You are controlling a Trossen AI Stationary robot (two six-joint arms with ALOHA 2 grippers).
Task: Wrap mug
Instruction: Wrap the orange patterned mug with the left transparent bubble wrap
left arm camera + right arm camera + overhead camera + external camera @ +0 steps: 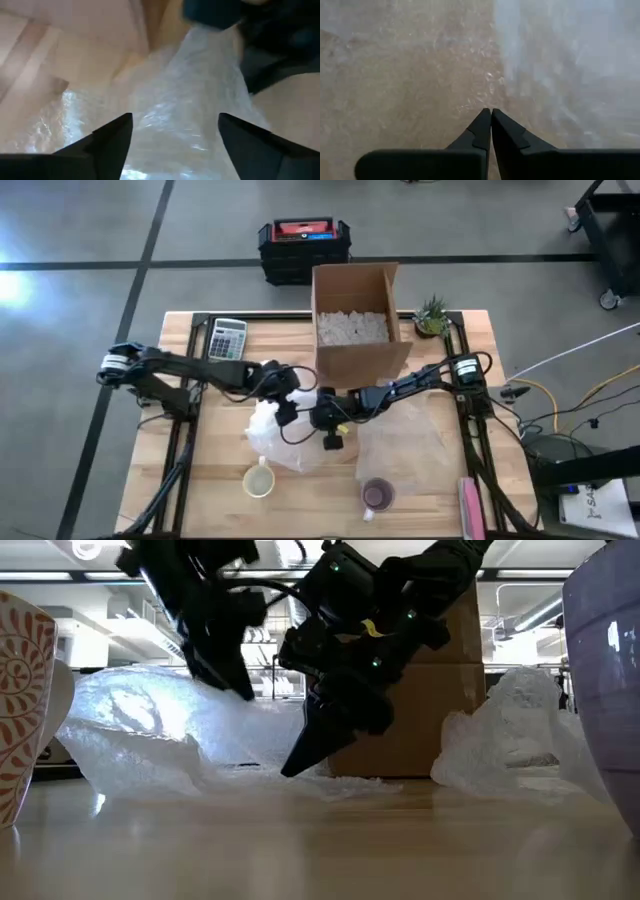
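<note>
Two mugs sit near the front edge of the wooden table (pixel 200 490). On the left is a cream mug with an orange pattern (pixel 259 479). Just behind it lies a crumpled sheet of clear bubble wrap (pixel 275 432). The left end effector (pixel 283 411) hangs over this sheet with its fingers apart. The right end effector (pixel 327 440) has its fingers pressed together, tip down by the sheet's edge. Farther right stands a purple mug (pixel 376 495). The wrap looks light, soft and slippery, so pinch an edge. The mugs look hard and breakable.
</note>
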